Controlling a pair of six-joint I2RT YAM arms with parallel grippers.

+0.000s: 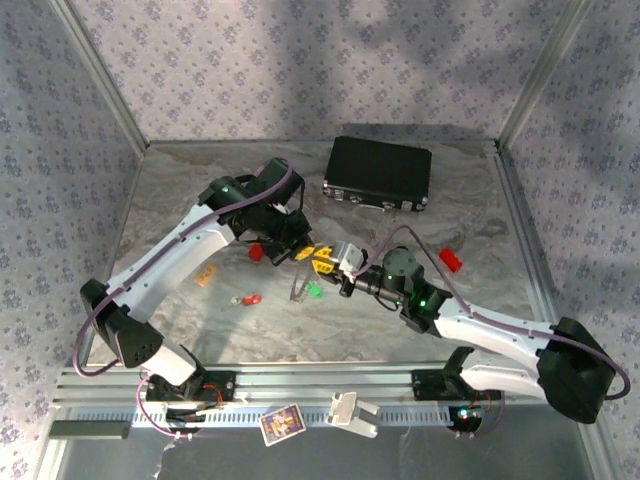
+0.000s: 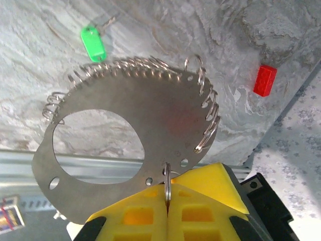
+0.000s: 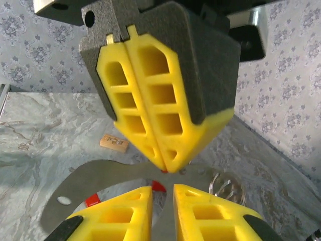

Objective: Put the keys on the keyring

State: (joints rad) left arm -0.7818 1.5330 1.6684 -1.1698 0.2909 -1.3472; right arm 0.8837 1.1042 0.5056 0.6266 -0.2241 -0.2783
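A: Top external view. Where is the flat grey metal oval keyring (image 2: 150, 120), the one with wire loops along its rim?

B: Lifted off the bench near its middle. The left fingers (image 2: 168, 198) are pressed together on one of its wire loops.

A: And the right fingers (image 3: 163, 208)?

B: Slightly apart, with nothing seen between them, pointing at the held keyring. The green-headed key (image 1: 314, 290) lies flat just toward the near edge from them. I judge the right arm nearer.

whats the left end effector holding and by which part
The keyring, pinched at one of its wire loops by the shut left end effector.
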